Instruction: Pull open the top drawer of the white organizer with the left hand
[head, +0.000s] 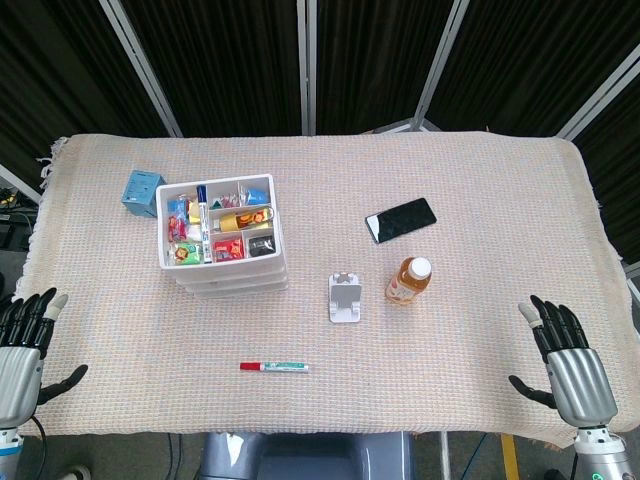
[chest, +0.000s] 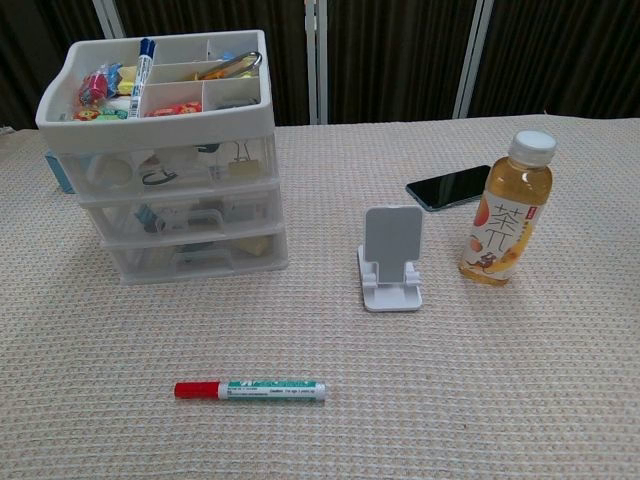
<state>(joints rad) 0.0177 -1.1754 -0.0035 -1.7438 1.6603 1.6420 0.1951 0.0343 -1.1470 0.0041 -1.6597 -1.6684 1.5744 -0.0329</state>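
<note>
The white organizer (head: 228, 245) (chest: 170, 150) stands left of centre on the woven cloth, its open top tray holding small colourful items. Below the tray sit three clear drawers; the top drawer (chest: 175, 166) is shut flush with the frame. My left hand (head: 22, 345) hovers at the table's front left corner, fingers spread, holding nothing, far from the organizer. At the front right corner my right hand (head: 570, 360) is likewise spread and empty. Neither hand shows in the chest view.
A red-capped marker (head: 273, 367) (chest: 250, 389) lies in front of the organizer. A white phone stand (head: 345, 297) (chest: 391, 257), a tea bottle (head: 409, 281) (chest: 506, 209) and a black phone (head: 400, 220) (chest: 448, 187) sit to the right. A blue box (head: 143, 192) rests behind the organizer.
</note>
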